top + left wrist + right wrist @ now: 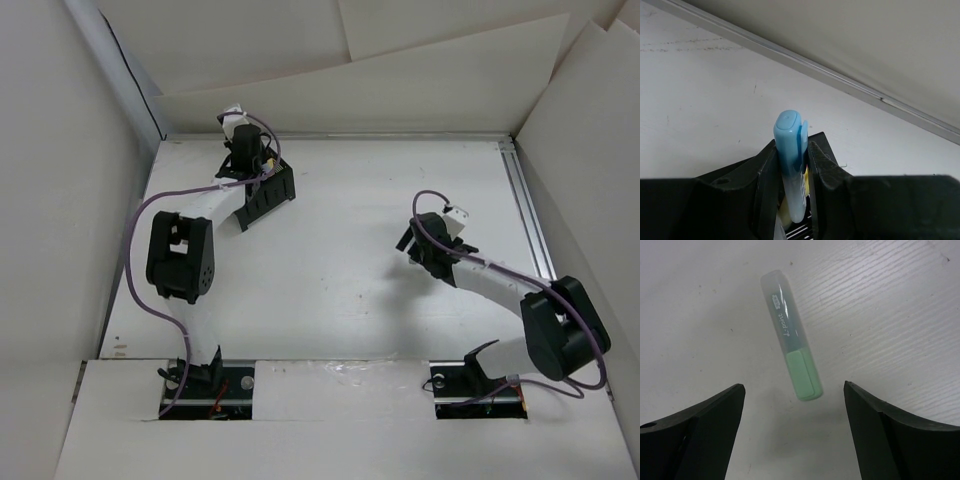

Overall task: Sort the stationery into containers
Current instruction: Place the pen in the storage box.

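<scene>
The green highlighter (791, 337) lies flat on the desk (900, 315), just ahead of the right end effector (794, 386) and centred between its wide-spread fingers. Its long axis runs away from the end effector, with the far cap end leaning slightly left, so the fingers should close across it. The left end effector (791, 147), well apart at the organizer (268, 193), is clamped on the blue highlighter (789, 135).

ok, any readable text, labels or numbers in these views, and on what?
White script on the clear cap of the short pale green plastic highlighter: too blurred to quote.
Small dark label near that cap's tip: too small to read.
Light blue plastic highlighter: no text shows.
Top view: none.
</scene>
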